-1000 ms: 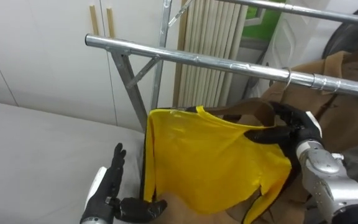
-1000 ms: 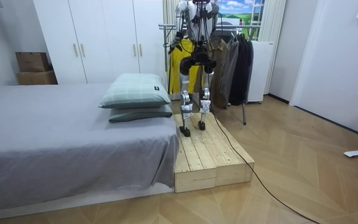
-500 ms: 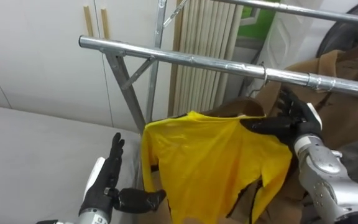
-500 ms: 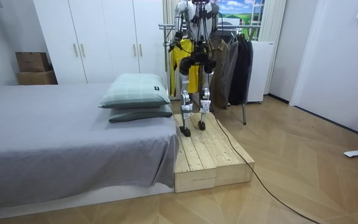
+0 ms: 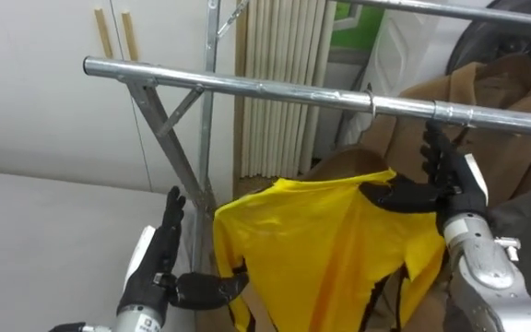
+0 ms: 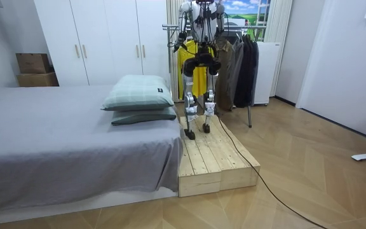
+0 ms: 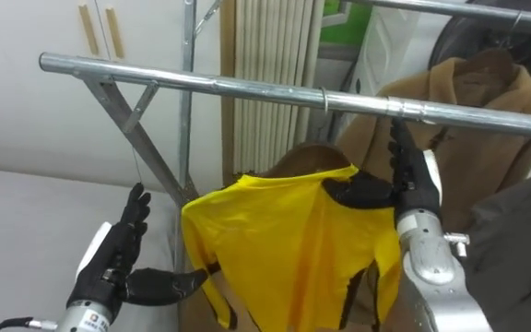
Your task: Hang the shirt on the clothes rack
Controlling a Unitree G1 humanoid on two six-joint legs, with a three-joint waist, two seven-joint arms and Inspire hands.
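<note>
The yellow shirt (image 5: pixel 330 240) hangs in the centre of the frame, just under the metal rail (image 5: pixel 247 86). A thin hook (image 5: pixel 371 96) loops over the rail right above the shirt's yellow collar. The right hand (image 5: pixel 450 180), at right of centre, has its fingers straight and pointing up beside the collar, with the thumb reaching onto the collar. The left hand (image 5: pixel 159 267), at lower left, is spread flat with fingers upright, and its thumb stretches sideways to the shirt's lower left edge. A brown coat (image 5: pixel 487 101) hangs on the rail at upper right. In the room view the robot stands on a wooden platform (image 6: pixel 215 159) beside the bed (image 6: pixel 56 127), facing the rack.
</note>
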